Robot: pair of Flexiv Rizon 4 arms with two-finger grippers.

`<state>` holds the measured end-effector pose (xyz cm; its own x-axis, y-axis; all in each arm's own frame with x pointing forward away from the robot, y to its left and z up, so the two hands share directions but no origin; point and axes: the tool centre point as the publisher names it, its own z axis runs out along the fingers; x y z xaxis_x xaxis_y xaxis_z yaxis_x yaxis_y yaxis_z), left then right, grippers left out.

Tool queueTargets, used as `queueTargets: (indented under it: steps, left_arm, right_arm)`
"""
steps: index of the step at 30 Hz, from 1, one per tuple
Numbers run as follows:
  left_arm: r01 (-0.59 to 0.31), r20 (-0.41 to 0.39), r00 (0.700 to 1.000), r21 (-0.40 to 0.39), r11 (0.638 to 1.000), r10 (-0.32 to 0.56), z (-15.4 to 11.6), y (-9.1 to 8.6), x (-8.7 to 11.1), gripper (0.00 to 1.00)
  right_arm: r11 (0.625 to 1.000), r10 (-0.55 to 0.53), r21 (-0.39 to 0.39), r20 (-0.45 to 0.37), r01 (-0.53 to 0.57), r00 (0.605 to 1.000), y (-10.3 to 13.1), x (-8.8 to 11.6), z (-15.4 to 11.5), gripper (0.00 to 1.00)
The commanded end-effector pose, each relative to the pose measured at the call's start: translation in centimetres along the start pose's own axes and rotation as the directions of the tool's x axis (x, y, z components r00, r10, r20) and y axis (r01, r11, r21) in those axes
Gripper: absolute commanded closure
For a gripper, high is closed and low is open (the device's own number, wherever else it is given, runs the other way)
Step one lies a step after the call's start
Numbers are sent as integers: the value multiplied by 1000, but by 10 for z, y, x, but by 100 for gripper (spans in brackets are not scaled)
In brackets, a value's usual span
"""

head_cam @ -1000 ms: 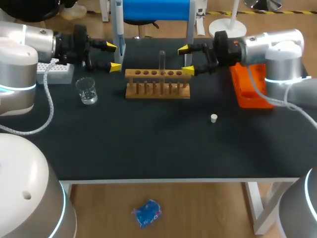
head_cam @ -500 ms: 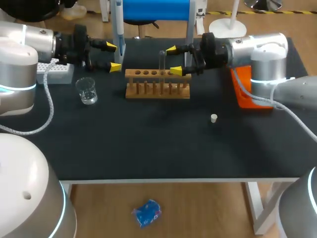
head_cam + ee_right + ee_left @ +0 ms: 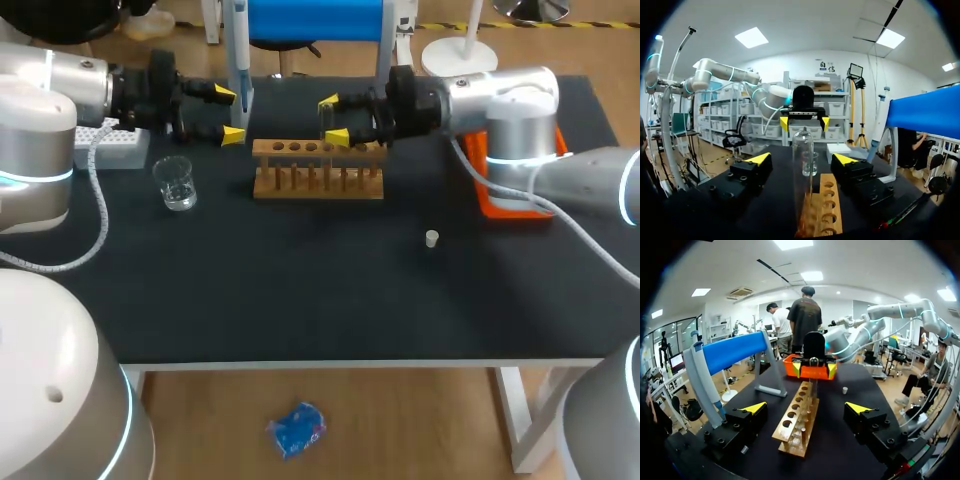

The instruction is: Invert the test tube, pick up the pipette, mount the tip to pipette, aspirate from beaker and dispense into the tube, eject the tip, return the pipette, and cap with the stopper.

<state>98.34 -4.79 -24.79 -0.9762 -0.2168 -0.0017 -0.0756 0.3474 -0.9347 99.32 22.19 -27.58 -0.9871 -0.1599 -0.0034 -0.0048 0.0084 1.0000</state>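
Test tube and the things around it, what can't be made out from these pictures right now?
Test tube: lower end hidden inside the rack, head view.
Beaker: liquid level too small to tell, head view; the tube partly covers it in the right wrist view.
Pipette: top cut off by the head view's edge.
Orange bin: contents hidden under the right arm, head view.
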Motion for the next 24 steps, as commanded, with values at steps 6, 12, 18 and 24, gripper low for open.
queueTargets:
  steps: [6, 12, 18, 24]
  left_arm:
    - [-1, 0, 1000, 0, 1000, 1, 0, 1, 0, 0]
    - [-1, 0, 1000, 0, 1000, 1, 0, 1, 0, 0]
    - [-1, 0, 1000, 0, 1000, 1, 0, 1, 0, 0]
    - [-1, 0, 1000, 0, 1000, 1, 0, 1, 0, 0]
  right_arm:
    - [1000, -2, -5, -16, 2, 1000, -3, -5, 5, 61]
    - [1000, -3, -1, -14, 3, 1000, -2, -4, 4, 73]
    - [1000, -3, 0, -12, 3, 1000, -1, -2, 3, 100]
    - [1000, -5, -1, -12, 5, 1000, 1, -1, 2, 100]
